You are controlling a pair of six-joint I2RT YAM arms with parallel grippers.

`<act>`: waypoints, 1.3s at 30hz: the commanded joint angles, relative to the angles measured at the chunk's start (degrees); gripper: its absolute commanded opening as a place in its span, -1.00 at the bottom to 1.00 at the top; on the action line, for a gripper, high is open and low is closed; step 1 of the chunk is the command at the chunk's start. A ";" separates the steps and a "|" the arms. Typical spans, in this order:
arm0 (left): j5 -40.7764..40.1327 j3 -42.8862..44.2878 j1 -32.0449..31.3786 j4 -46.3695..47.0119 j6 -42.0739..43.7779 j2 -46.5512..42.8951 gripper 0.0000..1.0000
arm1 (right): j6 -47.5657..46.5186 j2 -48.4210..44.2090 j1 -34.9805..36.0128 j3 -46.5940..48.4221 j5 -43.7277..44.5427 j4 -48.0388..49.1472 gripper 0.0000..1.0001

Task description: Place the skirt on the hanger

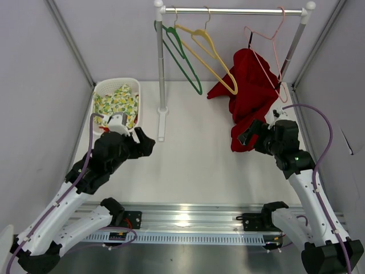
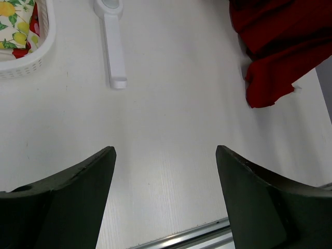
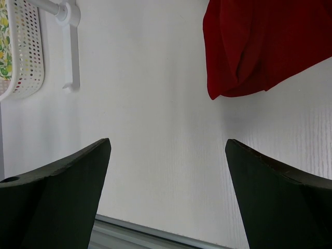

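Note:
A red skirt (image 1: 251, 91) hangs from a pink hanger (image 1: 259, 33) at the right end of the rail, its lower edge drooping to the table. My right gripper (image 1: 245, 137) is open beside that lower edge, nothing between its fingers; its wrist view has the skirt (image 3: 259, 46) above and to the right of the open gripper (image 3: 167, 141). My left gripper (image 1: 147, 142) is open over the table's left half, by the basket. Its wrist view shows bare table between the open gripper (image 2: 165, 150) and the skirt (image 2: 280, 46) far off at upper right.
A white basket (image 1: 117, 84) with lemon-print cloth stands at the back left. A green hanger (image 1: 182, 57) and a yellow hanger (image 1: 214, 57) hang on the rail (image 1: 234, 10). The rack's white post (image 1: 161, 68) and foot (image 1: 162, 123) stand mid-left. A metal track (image 1: 188, 220) runs along the near edge.

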 commanded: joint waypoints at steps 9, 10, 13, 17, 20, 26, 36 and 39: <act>0.17 8.85 13.40 2.09 3.92 10.64 0.68 | -1.87 -2.30 0.15 -0.25 -0.09 1.10 0.99; 0.44 9.47 15.34 3.75 3.58 11.62 0.68 | -1.87 -2.38 0.15 -0.51 -0.36 1.28 0.99; 1.15 9.91 22.72 6.75 2.00 17.40 0.68 | -1.61 -2.21 0.24 -1.13 -1.68 2.25 0.99; -5.24 14.55 28.88 10.62 2.43 28.57 0.68 | -1.52 -1.59 0.24 -1.05 -3.43 2.25 0.99; -4.30 18.50 32.13 13.34 3.75 37.95 0.63 | -1.34 -1.94 0.24 -0.95 -4.58 2.08 0.99; -5.71 28.79 34.07 14.41 6.39 55.53 0.63 | -1.87 -1.77 0.24 -0.34 -5.98 2.08 0.99; -2.64 42.68 38.73 9.40 5.42 77.53 0.64 | -2.75 -0.89 0.33 2.21 -6.95 1.90 0.99; -0.88 44.10 39.00 8.34 4.89 80.27 0.58 | -2.48 -0.45 0.41 1.86 -6.95 2.78 0.99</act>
